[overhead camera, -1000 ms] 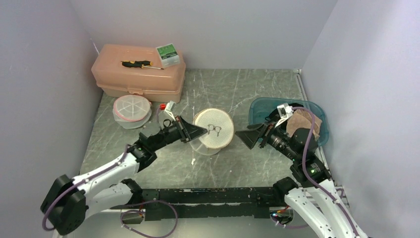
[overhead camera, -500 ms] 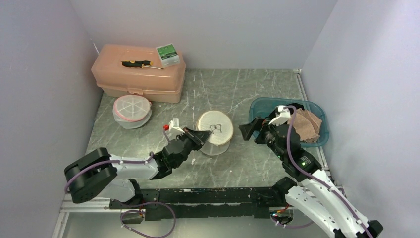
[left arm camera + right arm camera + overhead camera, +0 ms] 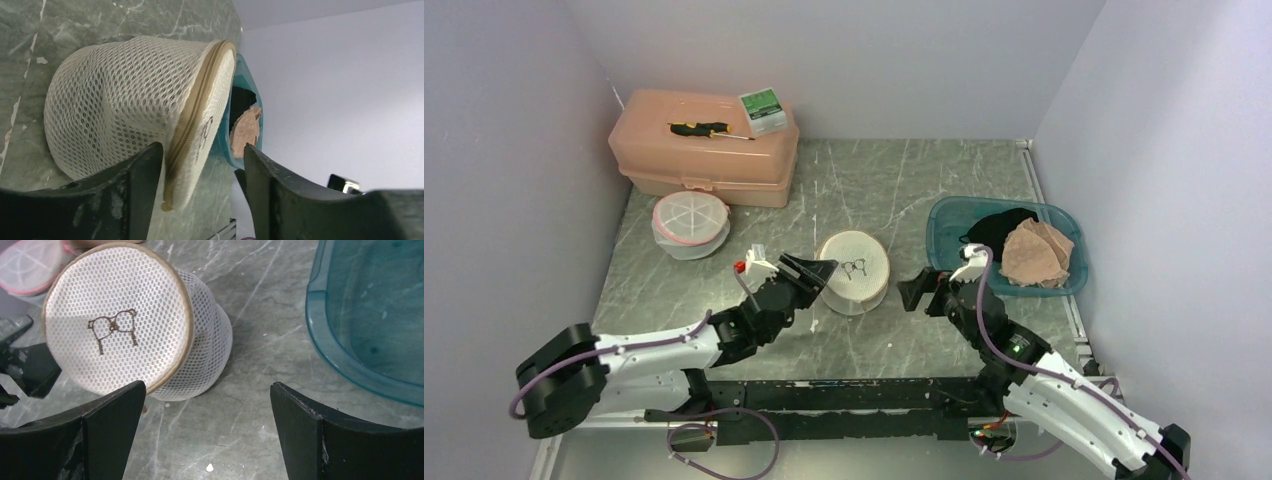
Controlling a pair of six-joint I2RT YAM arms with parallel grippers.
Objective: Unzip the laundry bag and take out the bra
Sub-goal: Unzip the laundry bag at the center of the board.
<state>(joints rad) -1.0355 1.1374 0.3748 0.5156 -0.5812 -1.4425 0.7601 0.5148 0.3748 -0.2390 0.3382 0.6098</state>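
The laundry bag (image 3: 854,270) is a round white mesh pouch with a tan zipper (image 3: 195,115) round its lid, and it stands tilted at the table's middle. My left gripper (image 3: 809,275) is open at the bag's left side. In the left wrist view (image 3: 202,150) the zippered rim sits between its fingers, close to the left one. My right gripper (image 3: 914,290) is open and empty to the right of the bag (image 3: 117,335), low over the table. A beige bra (image 3: 1034,255) lies in the teal bin (image 3: 944,215), with a black garment (image 3: 999,228) beside it.
A pink toolbox (image 3: 704,150) stands at the back left with a screwdriver (image 3: 709,128) and a small green box (image 3: 762,110) on it. A second mesh bag with pink trim (image 3: 690,222) sits in front of it. Grey walls close in on the left, back and right.
My left gripper was shut at the bag's rim and has opened. My right arm has pulled back from over the bin and dropped beside the bag. The bag has shifted slightly nearer.
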